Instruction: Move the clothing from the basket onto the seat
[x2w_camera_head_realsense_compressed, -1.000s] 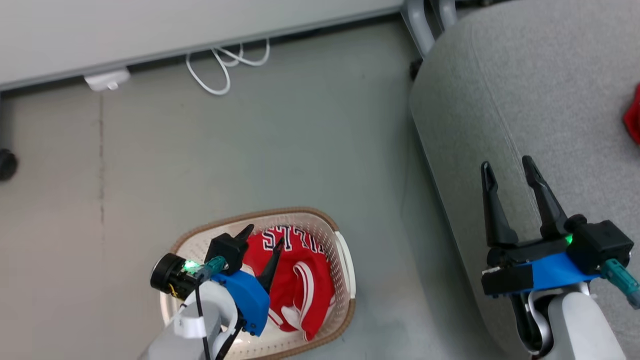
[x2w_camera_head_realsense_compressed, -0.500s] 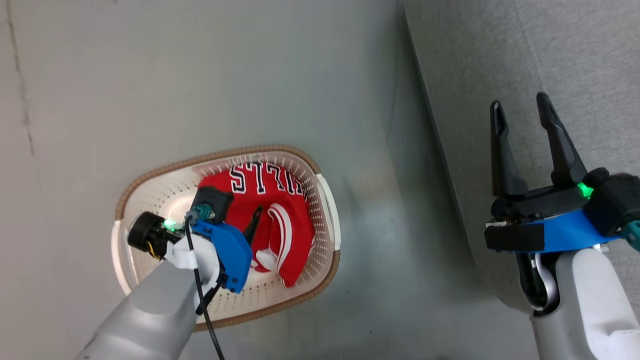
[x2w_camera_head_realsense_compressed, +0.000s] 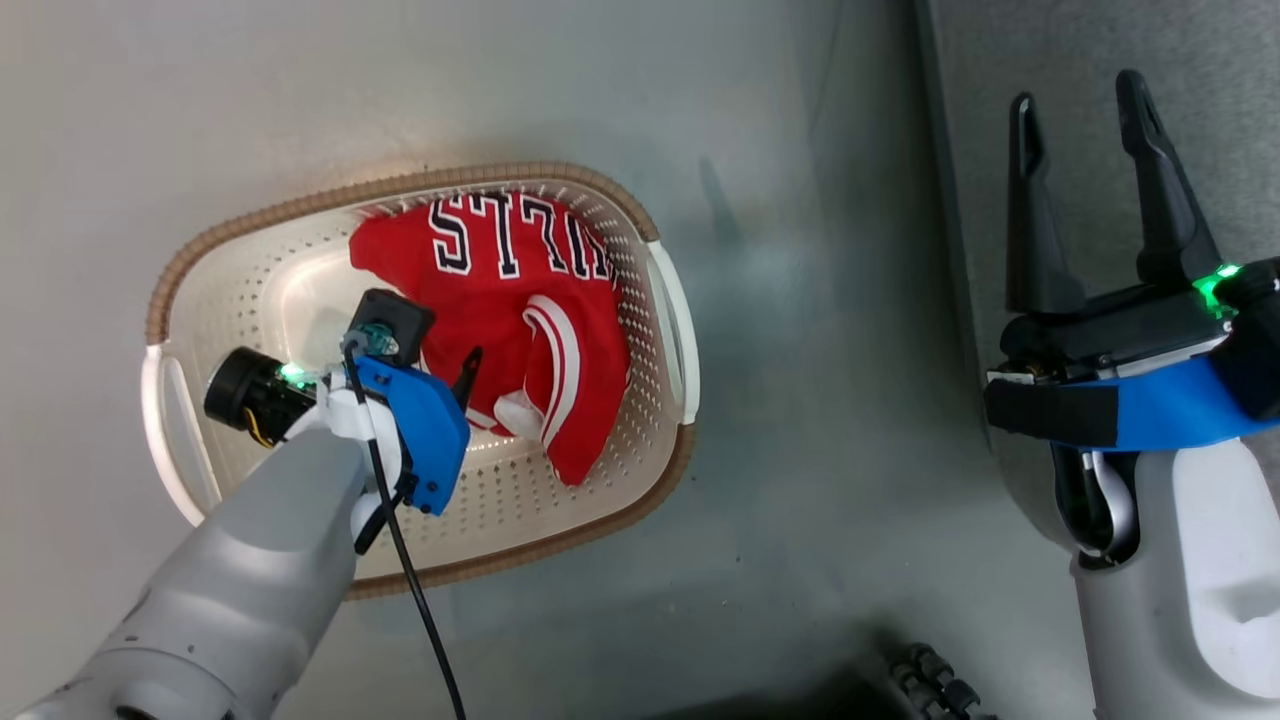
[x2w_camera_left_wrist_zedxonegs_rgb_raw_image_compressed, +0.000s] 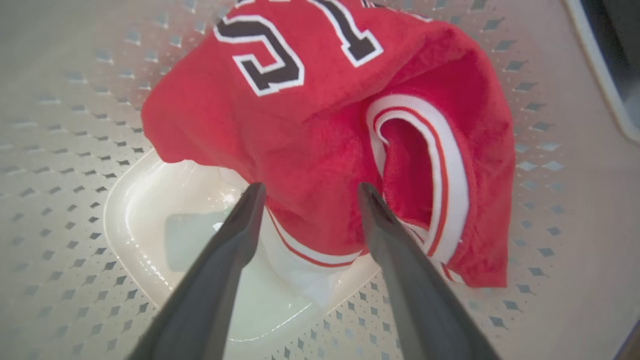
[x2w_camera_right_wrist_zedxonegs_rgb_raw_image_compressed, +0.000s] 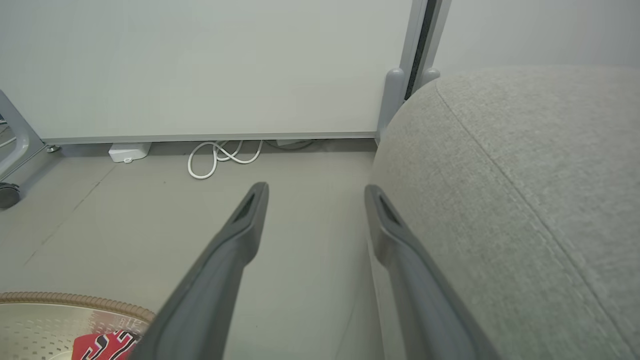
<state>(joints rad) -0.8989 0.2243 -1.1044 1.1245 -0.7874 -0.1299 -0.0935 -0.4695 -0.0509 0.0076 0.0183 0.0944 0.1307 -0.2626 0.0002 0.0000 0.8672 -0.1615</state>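
Red clothing (x2w_camera_head_realsense_compressed: 520, 300) lies in the basket (x2w_camera_head_realsense_compressed: 250, 215), toward two o'clock. The left gripper (x2w_camera_left_wrist_zedxonegs_rgb_raw_image_compressed: 307, 192), fingers apart, hangs over its hem, perhaps touching. At three o'clock, the right gripper (x2w_camera_head_realsense_compressed: 1078, 92), fingers spread, hovers over the seat (x2w_camera_right_wrist_zedxonegs_rgb_raw_image_compressed: 525, 175).

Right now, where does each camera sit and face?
Head view: on the head, looking down at basket and seat; left hand in the basket, right hand by the seat.
Left wrist view: left wrist, facing down into the basket at the clothing; own fingers.
Right wrist view: right wrist, facing across the floor to the wall; own fingers.
Shared: basket and clothing, all three.
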